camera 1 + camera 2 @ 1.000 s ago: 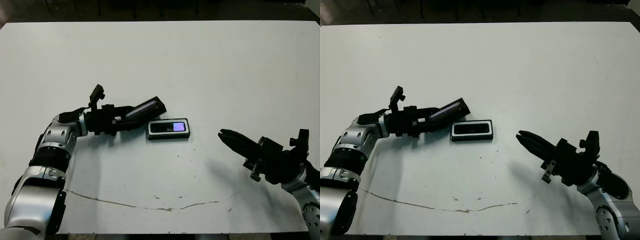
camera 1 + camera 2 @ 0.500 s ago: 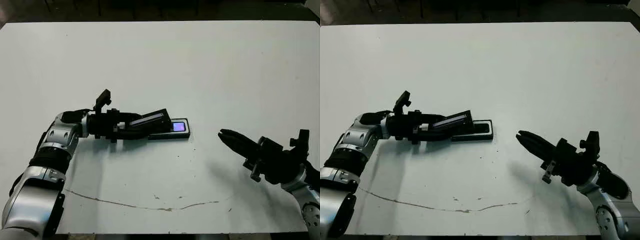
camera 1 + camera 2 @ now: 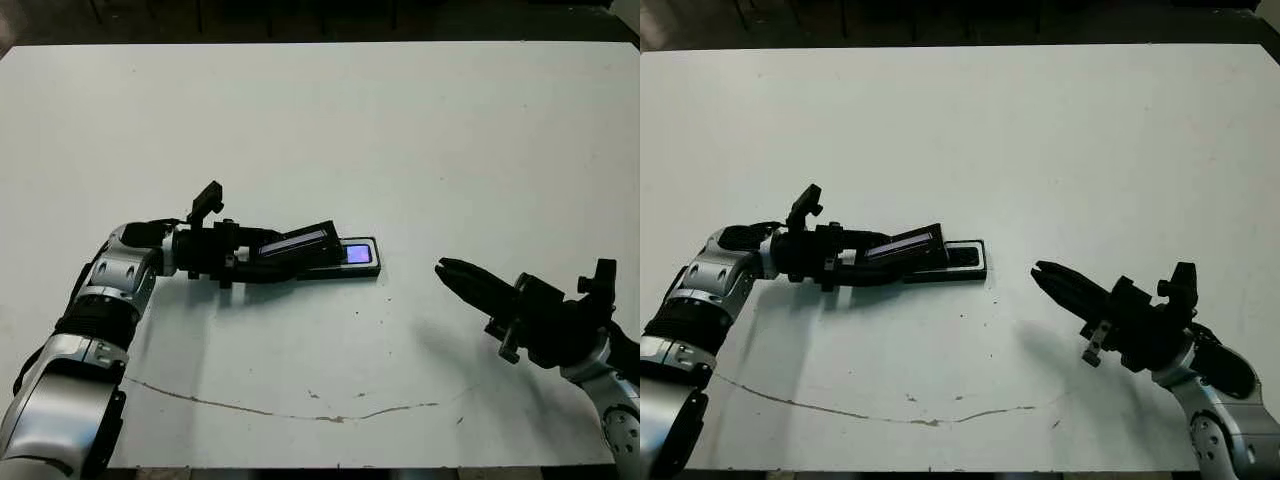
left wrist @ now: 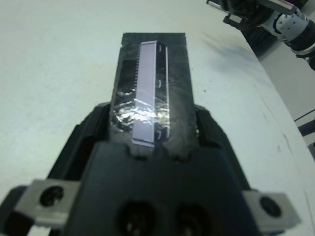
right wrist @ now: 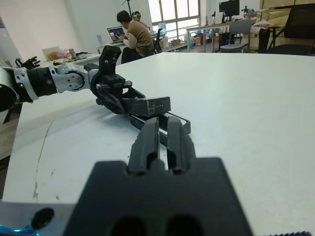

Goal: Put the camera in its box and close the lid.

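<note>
With the box [image 3: 352, 261] as the landmark, the left hand [image 3: 262, 259] reaches in from the box's left side, its 2 fingers clamped on the edges of the lid [image 3: 298, 243]. The left wrist view shows this grip plainly: the black slab with its silvery strip sits squeezed between the fingers. The lid is tilted, its far end raised and its lower edge lying over the left part of the box, so about half of the box is covered from above.

The camera [image 3: 356, 253] lies inside the box, its bluish-purple patch showing at the box's uncovered right end. That first half of the task looks done (the camera sits flat within the rim, as far as these views tell). What remains, by my reading, is the lid: it has to slide further toward the box's right end, level out, and settle squarely on the rim before the fingers let go.

To the right of the box, well apart from it on the tabletop [image 3: 420, 140], the right hand [image 3: 443, 268] points toward the box with its 2 fingers pressed together and nothing between them. Beyond the tabletop, a seated person [image 5: 134, 37] shows in the right wrist view.
</note>
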`<action>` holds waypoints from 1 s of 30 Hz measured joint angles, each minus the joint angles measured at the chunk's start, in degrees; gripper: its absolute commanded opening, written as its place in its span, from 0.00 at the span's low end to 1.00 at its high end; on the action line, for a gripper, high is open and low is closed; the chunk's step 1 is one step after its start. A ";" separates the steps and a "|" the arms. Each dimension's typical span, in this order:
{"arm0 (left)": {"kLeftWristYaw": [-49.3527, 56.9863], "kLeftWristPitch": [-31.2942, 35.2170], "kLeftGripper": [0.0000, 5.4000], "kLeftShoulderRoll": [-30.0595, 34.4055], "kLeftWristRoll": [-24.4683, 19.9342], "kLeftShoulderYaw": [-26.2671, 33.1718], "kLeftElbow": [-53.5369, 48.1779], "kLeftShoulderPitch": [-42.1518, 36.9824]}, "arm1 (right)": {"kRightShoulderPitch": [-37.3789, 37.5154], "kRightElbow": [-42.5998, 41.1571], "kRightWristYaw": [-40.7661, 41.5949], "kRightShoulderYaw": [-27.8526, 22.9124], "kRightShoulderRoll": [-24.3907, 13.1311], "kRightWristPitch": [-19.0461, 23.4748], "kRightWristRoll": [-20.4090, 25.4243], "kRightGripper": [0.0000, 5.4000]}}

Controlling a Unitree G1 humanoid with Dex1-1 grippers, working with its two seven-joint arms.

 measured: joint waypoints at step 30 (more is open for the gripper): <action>6.38 2.32 0.52 -1.80 3.34 -6.71 -3.03 -2.40 | 0.11 -0.07 0.30 -0.22 -0.21 0.39 0.53 0.00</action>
